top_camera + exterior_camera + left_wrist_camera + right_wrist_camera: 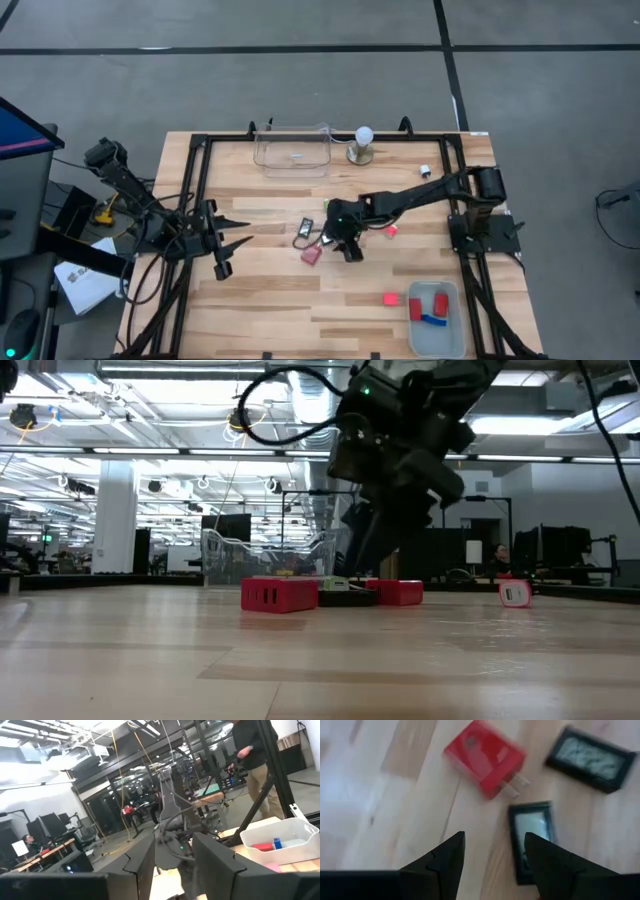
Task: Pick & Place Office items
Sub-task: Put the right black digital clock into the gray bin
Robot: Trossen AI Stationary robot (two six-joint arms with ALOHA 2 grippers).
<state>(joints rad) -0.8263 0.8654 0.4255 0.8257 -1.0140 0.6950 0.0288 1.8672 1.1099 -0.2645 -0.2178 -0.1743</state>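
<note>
High view | right gripper [349, 247] fingers apart over black items [303, 233] | left gripper [232, 232] partly open

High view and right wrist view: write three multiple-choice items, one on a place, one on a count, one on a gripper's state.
1. Where is the blue piece?
A. clear bin
B. white tray
C. bare table
2. How many black-framed pieces does the right wrist view show?
A. none
B. two
C. five
3. The right gripper is:
A. open and empty
B. shut on a red block
C. shut on a cable

Key: 1 B, it lies beside red pieces in the tray; 2 B, one near the fingers, one farther off; 3 A, wood shows between its fingers.
</note>
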